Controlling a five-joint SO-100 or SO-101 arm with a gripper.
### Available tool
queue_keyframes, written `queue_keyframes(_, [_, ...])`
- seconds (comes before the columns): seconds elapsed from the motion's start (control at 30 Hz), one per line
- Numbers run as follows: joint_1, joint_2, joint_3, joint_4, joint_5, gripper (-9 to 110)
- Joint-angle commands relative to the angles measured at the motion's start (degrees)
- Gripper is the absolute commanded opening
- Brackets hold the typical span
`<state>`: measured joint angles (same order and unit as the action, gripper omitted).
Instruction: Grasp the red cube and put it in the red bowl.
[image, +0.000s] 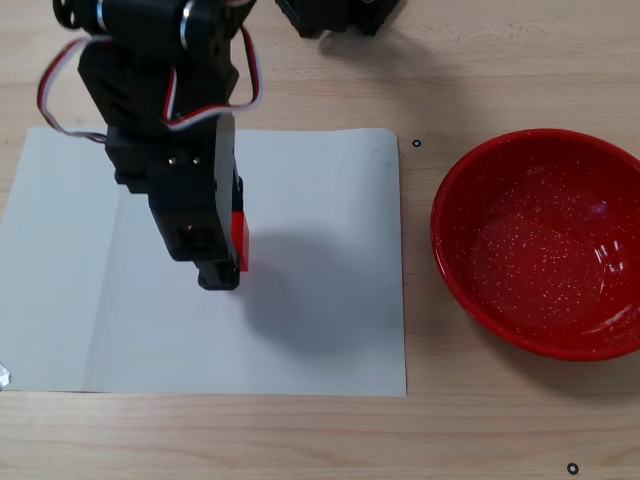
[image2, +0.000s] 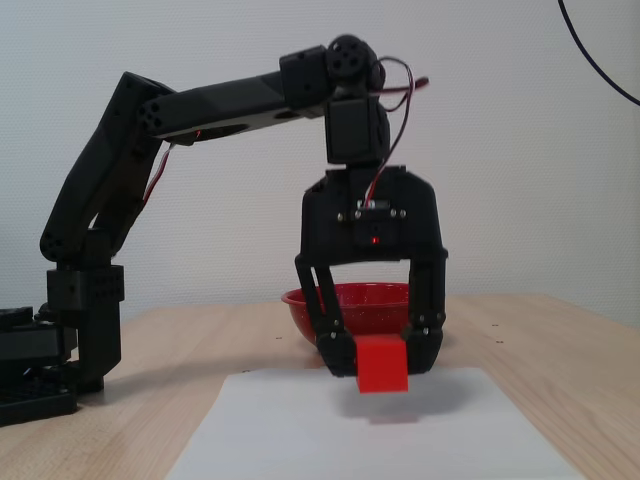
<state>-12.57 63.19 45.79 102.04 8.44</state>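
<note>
The red cube is held between the fingers of my black gripper. It hangs a little above a white sheet of paper, with its shadow on the sheet below. In a fixed view from above, the gripper covers most of the cube, and only a red strip shows beside the gripper. The red bowl stands empty on the wooden table beside the paper. In a fixed view from the front, the bowl shows behind the gripper.
The arm's black base stands at the left in a fixed view from the front, and at the top edge in a fixed view from above. The wooden table surrounds the paper. A dark cable hangs at the upper right.
</note>
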Motion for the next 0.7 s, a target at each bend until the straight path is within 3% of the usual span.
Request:
queue_keyframes(0.0, [0.26,5.80,-7.47,1.76,-0.70,0])
queue_keyframes(0.33, [3.87,10.02,-11.51,4.57,-1.67,0])
queue_keyframes(0.67, [14.33,15.12,-18.11,7.12,-4.75,0])
